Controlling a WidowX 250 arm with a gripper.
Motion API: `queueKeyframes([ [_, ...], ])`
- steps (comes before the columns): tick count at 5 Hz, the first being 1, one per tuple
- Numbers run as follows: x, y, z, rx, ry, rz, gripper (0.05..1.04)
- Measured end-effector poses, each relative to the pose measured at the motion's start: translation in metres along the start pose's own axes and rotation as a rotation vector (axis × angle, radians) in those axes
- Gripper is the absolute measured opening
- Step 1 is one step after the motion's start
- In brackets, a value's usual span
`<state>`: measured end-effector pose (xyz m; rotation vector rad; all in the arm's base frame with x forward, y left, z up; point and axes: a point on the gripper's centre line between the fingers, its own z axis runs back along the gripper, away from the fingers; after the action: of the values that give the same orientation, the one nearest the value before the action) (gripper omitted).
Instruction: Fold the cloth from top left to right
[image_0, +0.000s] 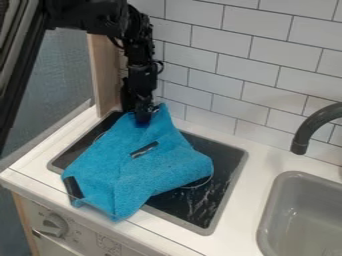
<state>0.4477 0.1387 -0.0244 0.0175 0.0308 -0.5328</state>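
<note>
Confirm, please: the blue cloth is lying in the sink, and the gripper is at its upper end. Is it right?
Not quite. The camera view shows the blue cloth lying over the dark stove top, beside the sink, not in it. The gripper is at its upper end.

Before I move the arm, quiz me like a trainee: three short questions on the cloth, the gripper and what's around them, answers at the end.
1. Multiple choice. Where on the cloth is the gripper?
A) at its front edge, nearest the camera
B) at its middle
C) at its far end, toward the tiled wall

2. True or false. Part of the dark cooktop shows beyond the cloth.

3. Fill the gap. At the right of the view, the dark faucet curves out beside a grey ____.

Key: 1. C; 2. true; 3. sink
</note>
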Motion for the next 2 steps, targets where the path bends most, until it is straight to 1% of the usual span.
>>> queueKeyframes([
  [1,-0.0011,-0.0009,-0.0015,-0.012,0.001,0.002,0.944],
  [2,-0.0019,0.0017,-0.0034,0.001,-0.003,0.012,0.656],
])
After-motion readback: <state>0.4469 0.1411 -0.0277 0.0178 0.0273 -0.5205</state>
